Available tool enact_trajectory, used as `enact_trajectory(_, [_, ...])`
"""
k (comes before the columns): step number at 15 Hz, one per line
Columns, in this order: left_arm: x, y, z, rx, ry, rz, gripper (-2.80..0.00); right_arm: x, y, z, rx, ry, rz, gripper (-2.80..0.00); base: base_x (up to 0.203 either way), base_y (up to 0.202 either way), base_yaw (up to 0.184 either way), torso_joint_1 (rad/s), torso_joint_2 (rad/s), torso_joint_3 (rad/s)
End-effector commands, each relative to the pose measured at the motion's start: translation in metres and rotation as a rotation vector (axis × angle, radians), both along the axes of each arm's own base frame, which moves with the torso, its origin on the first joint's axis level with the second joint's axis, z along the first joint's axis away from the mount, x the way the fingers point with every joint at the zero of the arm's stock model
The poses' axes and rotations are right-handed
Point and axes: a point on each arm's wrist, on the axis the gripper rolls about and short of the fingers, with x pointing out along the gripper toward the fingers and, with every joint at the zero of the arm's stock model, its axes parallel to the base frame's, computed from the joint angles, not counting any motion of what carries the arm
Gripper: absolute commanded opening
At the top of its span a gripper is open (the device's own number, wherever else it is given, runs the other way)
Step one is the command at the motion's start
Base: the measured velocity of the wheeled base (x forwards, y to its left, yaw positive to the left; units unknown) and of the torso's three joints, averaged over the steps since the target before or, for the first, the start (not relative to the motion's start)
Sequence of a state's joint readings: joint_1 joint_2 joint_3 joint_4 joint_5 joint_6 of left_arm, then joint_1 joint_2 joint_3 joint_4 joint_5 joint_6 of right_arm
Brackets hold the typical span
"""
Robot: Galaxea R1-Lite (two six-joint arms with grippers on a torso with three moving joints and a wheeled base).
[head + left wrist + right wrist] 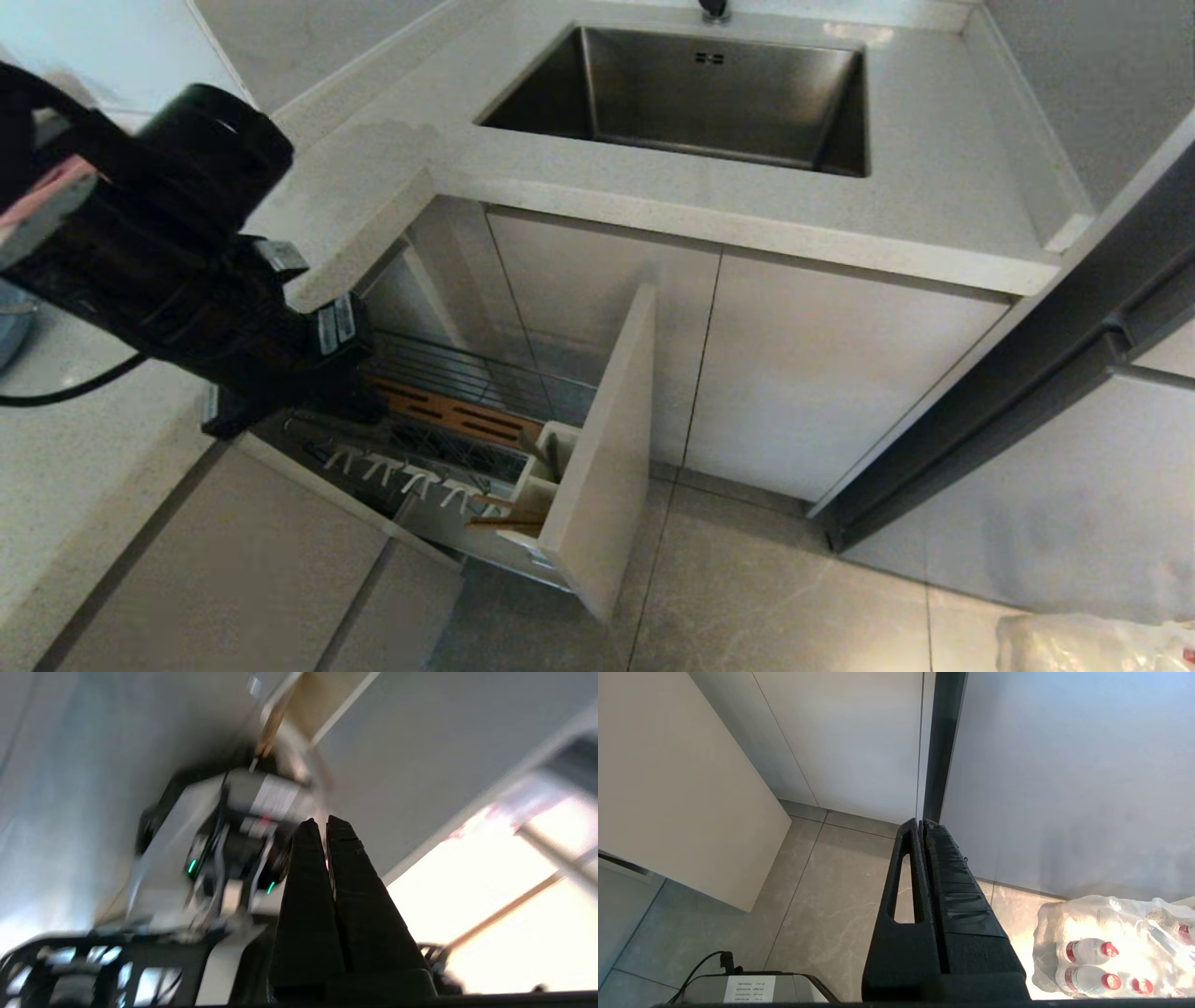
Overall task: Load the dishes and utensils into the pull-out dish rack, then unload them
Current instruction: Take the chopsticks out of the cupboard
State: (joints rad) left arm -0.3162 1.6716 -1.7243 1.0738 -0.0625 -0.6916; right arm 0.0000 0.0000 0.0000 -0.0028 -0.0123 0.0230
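Head view looks steeply down on steel sink (709,93) and pulled-out chrome wire dish rack (467,439); right wrist view faces grey tiled floor (840,914) close; both share floor.

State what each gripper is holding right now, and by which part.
Nothing is held. The left gripper is shut with nothing between its fingertips, and the right gripper, parked above the floor, is shut and empty too.

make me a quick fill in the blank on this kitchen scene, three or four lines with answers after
1. The pull-out dish rack under the counter stands ____.
2. The wooden chopsticks rest in the white ____ at the rack's front.
3. The steel sink holds ____ dishes.
4. The fingers of the right hand are ____, pointing at the floor.

Missing words: open; utensil cup; no; shut
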Motion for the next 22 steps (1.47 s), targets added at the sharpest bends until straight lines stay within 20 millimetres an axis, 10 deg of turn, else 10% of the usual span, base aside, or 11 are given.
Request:
enact_trajectory(1, [0.022,-0.008,-0.024,0.03,0.101,-0.01,-2.8,0.0,0.0,0.0,0.0,0.001,0.0,-2.8,0.0,0.0,0.0,0.0,0.0,0.0])
enact_trajectory(12, [0.07,-0.026,-0.092,0.052,0.325,-0.103,-2.8,0.0,0.0,0.0,0.0,0.001,0.0,-2.8,0.0,0.0,0.0,0.0,0.0,0.0])
enact_trajectory(13, [0.074,-0.028,-0.095,0.051,0.317,-0.104,0.0,0.0,0.0,0.0,0.0,0.001,0.0,-2.8,0.0,0.0,0.0,0.0,0.0,0.0])
enact_trajectory(22, [0.104,-0.036,-0.142,0.057,0.384,-0.1,0.0,0.0,0.0,0.0,0.0,0.001,0.0,-2.8,0.0,0.0,0.0,0.0,0.0,0.0])
